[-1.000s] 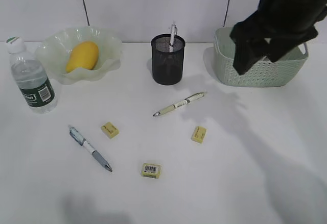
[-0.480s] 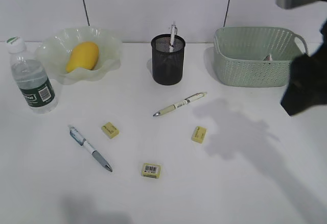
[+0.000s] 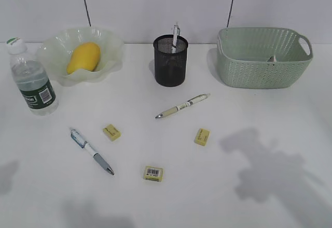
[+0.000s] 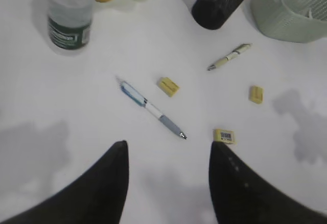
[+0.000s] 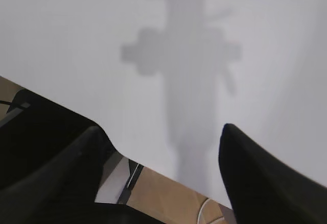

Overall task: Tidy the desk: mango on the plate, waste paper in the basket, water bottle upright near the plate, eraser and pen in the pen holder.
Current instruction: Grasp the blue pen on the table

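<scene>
- Exterior view: The plain white flat desk point(image 3: 249, 197) shows no arm, only shadows. The smooth yellow-orange mango point(image 3: 83, 57) already lies in the pale green glass plate with the wavy rim point(image 3: 110, 43), at about 10 o'clock. The small clear water bottle with the dark green label and white cap point(image 3: 31, 79) stands upright just left of the plate. The sage-green plastic basket with holes in its sides point(image 3: 263, 62) sits at 2 o'clock, and a bit of crumpled waste paper point(image 3: 272, 58) peeks out inside. The black wire-mesh pen holder point(image 3: 170, 61) stands at 12 o'clock with one pen in it.
- Left to tidy, I think: a white pen point(image 3: 182, 106) near the middle, a blue-and-grey pen point(image 3: 92, 151) at 8 o'clock, and three small yellow erasers point(image 3: 112, 132), point(image 3: 202, 136), point(image 3: 153, 173).
- Left wrist view: The left gripper point(image 4: 168, 183) is spread apart and holds nothing. It hangs short of the blue-and-grey pen and the lowest eraser. Going to the water bottle looks like the next move, with the fingers on both sides of it.
- Right wrist view: The right gripper point(image 5: 161, 170) is spread wide and holds nothing, over the bare desk edge.
</scene>
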You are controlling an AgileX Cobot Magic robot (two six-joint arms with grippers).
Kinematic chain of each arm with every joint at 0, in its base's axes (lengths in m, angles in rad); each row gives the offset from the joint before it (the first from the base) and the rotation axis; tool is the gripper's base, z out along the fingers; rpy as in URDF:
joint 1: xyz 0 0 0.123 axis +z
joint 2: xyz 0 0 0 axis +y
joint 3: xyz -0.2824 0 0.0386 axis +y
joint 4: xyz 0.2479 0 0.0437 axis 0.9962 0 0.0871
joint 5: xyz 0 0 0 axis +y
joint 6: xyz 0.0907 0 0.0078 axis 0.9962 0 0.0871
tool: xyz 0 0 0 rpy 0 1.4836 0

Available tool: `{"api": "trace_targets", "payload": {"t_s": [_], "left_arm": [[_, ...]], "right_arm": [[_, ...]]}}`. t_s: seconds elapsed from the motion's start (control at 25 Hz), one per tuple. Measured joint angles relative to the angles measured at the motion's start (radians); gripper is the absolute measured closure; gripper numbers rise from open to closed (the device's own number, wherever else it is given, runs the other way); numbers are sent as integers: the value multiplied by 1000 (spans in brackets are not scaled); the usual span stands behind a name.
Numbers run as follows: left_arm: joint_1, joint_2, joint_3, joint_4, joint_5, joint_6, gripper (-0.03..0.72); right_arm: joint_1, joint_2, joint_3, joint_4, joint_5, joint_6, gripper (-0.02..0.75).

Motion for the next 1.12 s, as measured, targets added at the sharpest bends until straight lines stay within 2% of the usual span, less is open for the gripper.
{"api": "trace_targets", "payload": {"t_s": [0.44,0.72,0.88,1.12], "left_arm": [[0,294,-1,-139,6,0,285],[-4,450,-45,-162,18,0,285],[-51,506,-93,-154,1,0,285],[-121,596,-142,-153,-41,-59,285]], "right_arm": [[0,-396,268,-19,-29,1,187],[0,-574,287,-30,-52,1,187],[0,-595,327,-79,-55,1,186],[0,-595,334,-84,-64,1,186]]}}
